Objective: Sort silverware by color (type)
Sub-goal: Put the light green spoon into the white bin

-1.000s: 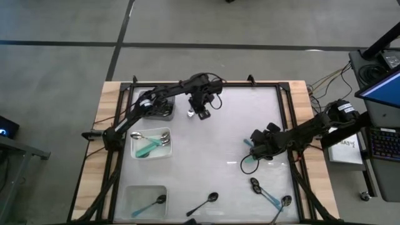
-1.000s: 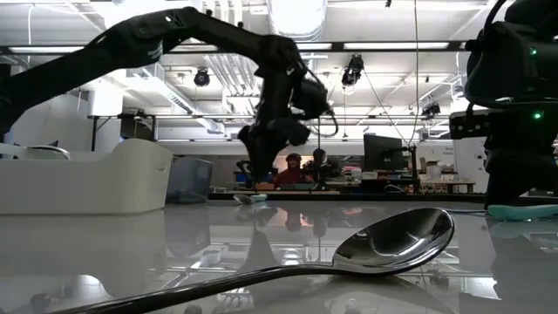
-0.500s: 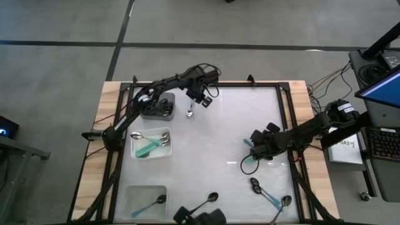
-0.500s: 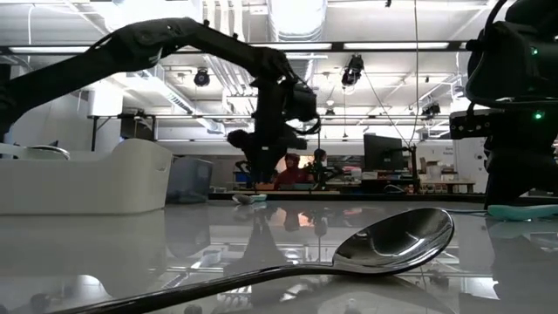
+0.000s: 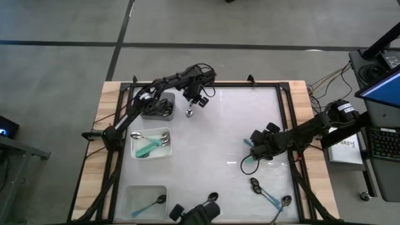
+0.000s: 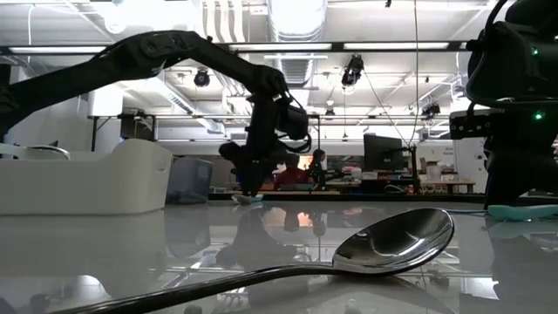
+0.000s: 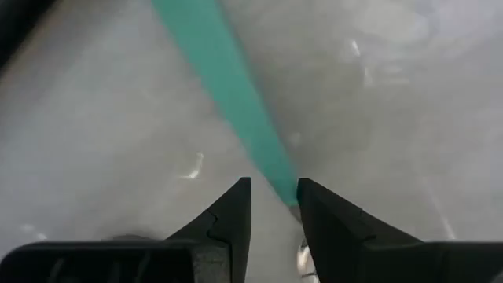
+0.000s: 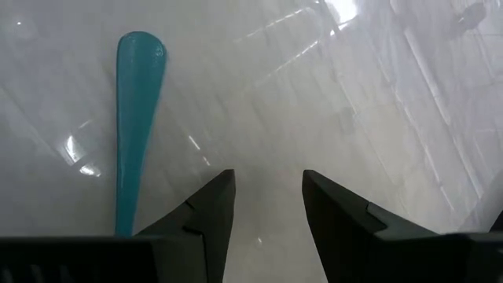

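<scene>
**Left tool nears teal-handled spoon**

At the tabletop's [image 5: 219, 144] eleven o'clock, the left tool [image 5: 194, 100] reaches for a teal-handled spoon [image 7: 228, 86]. The right tool [image 5: 252, 150], fingers parted around nothing, hovers at three o'clock beside another teal handle [image 8: 135, 126].

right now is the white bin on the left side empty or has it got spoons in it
Not empty. The high view shows the white bin holding a few spoons, teal handles and silver bowls showing inside its walls.
</scene>
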`<action>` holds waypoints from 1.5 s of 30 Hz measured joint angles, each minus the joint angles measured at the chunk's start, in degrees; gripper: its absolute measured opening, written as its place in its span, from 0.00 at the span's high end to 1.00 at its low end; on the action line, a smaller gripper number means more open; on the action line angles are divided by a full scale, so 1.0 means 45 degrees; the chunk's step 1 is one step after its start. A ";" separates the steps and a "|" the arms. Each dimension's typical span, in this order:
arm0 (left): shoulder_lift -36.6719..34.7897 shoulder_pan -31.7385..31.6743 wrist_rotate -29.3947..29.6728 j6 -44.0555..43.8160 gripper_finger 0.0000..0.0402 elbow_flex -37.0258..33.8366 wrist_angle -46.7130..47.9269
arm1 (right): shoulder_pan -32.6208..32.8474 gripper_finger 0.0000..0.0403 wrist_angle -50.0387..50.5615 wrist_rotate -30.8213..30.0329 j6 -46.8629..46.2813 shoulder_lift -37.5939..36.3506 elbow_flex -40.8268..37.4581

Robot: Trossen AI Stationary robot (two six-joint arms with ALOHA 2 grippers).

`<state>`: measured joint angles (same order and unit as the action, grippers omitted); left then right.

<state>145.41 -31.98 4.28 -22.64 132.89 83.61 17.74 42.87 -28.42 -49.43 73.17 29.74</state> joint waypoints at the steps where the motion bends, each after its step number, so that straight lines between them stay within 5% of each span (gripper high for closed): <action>1: 0.0008 -0.0077 -0.0359 -0.0029 0.77 -0.0032 -0.0016 | 0.0000 0.64 0.0000 0.0000 -0.0005 0.0000 0.0000; 11: 0.0043 -0.0424 -0.2507 0.0049 0.78 -0.0555 0.0044 | 0.0000 0.64 0.0015 -0.0013 0.0131 0.0000 0.0005; 19: 0.0043 -0.0429 -0.2522 0.0636 0.97 -0.0565 0.0491 | 0.0000 0.64 0.0019 -0.0015 0.0131 0.0000 0.0005; 45: -0.0205 0.1558 -0.1405 0.3359 1.00 0.0447 0.0573 | -0.0010 0.64 -0.0413 -0.0053 0.0083 0.0000 0.0005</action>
<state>144.49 -24.97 -2.05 -7.53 134.90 86.19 17.69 41.01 -28.67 -49.06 73.17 29.76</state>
